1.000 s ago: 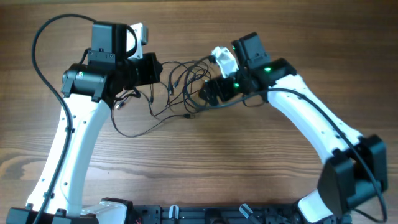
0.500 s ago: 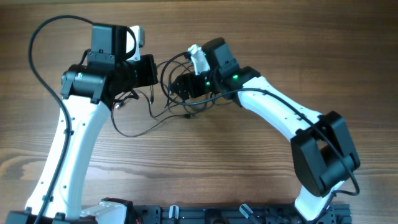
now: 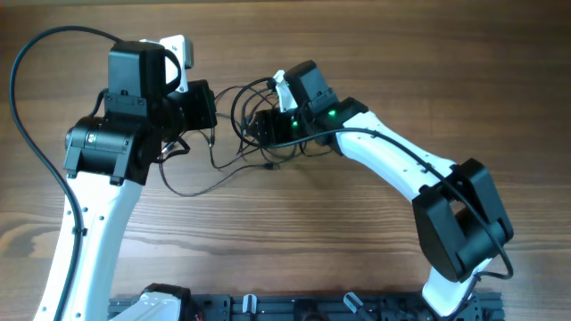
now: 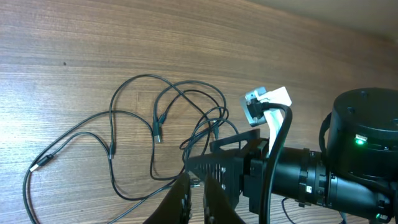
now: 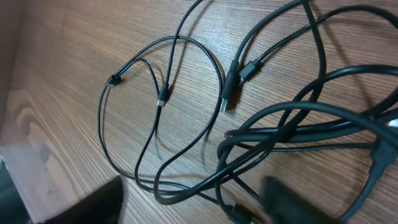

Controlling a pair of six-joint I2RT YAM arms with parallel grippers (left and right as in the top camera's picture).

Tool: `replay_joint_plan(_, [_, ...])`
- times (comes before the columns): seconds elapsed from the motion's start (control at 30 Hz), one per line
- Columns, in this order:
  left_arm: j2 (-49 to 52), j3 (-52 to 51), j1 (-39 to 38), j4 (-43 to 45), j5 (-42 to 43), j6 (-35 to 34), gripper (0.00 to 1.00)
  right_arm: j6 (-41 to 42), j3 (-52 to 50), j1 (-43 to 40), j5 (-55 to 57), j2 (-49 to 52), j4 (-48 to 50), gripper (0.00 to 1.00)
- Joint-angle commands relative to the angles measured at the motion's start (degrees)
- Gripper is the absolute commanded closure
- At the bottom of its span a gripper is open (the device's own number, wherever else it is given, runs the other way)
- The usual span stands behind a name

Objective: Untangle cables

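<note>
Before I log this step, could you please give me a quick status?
Left gripper shut, grip unclear. Right gripper open above the cables. Cables looped and crossed, tangled on the table.

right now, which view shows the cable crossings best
Right wrist: the cables fill the frame, so each overlap reads clearly, though the edges crop them. Left wrist shows the wider spread, smaller and partly blocked. Overhead shows only thin lines.

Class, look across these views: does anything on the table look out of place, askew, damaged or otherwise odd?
Only the cables: they lie tangled between the left arm and the right arm, loops crossing over one another on the wooden table, with one loop sagging out beside the left arm. No damage or spill shows.
</note>
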Motion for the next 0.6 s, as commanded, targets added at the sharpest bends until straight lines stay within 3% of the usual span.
replay_joint_plan(0.0, [-1.01,-0.04,0.13,-0.81,-0.94,0.35,0.91,1.14,0.09,0.5,1.86,0.92,0.57,0.47])
replay_joint_plan(0.23, [-1.01,-0.04,0.11,-1.16,-0.92,0.33,0.91,1.14,0.09,0.61,2.86,1.62,0.48,0.5])
replay_joint_plan(0.33, [-1.09,-0.04,0.11,-1.36,-0.9,0.33,0.91,1.22,0.09,0.76,2.91,2.64,0.5,0.36])
replay_joint_plan(0.4, [-1.09,-0.04,0.11,-1.57,-0.92,0.33,0.91,1.7,0.09,0.76,2.91,3.67,0.66,0.33])
replay_joint_plan(0.47, [-1.09,-0.04,0.11,-1.75,-0.92,0.33,0.91,2.38,0.09,0.76,2.89,4.92,1.11,0.33])
replay_joint_plan(0.57, [-1.11,-0.04,0.11,-1.92,-0.92,0.33,0.91,2.43,0.09,0.76,2.84,6.23,1.53,0.44])
